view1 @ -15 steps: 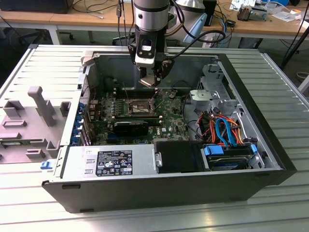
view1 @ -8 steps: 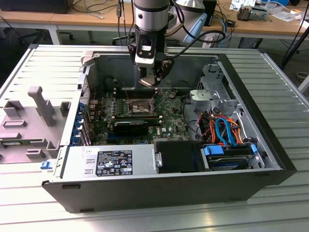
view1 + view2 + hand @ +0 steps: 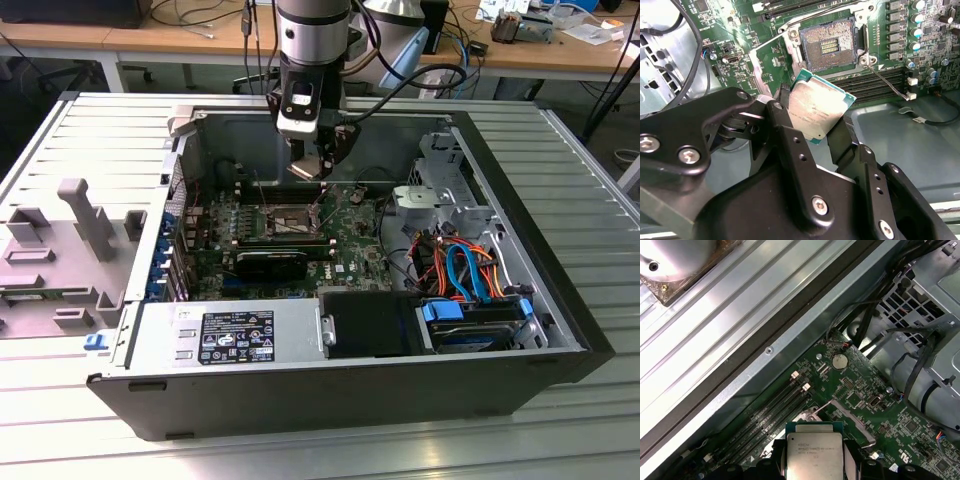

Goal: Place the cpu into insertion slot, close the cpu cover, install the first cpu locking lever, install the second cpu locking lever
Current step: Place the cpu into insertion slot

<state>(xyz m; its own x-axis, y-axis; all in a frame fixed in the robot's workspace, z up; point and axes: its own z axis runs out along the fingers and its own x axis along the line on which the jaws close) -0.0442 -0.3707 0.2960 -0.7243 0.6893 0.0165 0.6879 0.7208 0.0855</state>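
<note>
My gripper [image 3: 318,168] hangs inside the open computer case, above the green motherboard [image 3: 350,245]. It is shut on the cpu [image 3: 816,107], a flat square chip with a dull silver top, gripped by two opposite edges between the black fingers [image 3: 786,117]. The cpu [image 3: 814,455] is held tilted, clear of the board. The insertion slot [image 3: 832,42] lies uncovered a short way off, its dark contact field visible; it also shows as insertion slot [image 3: 290,217]. The cpu cover [image 3: 762,67] stands raised beside the slot. A thin wire locking lever [image 3: 886,82] sticks out, unlatched.
Long black memory slots [image 3: 875,85] run beside the socket. A power supply [image 3: 230,335] fills the case's near side. A drive bay with blue and orange cables [image 3: 465,270] sits at the exterior view's right. A grey fixture [image 3: 70,240] lies outside the case, at the left.
</note>
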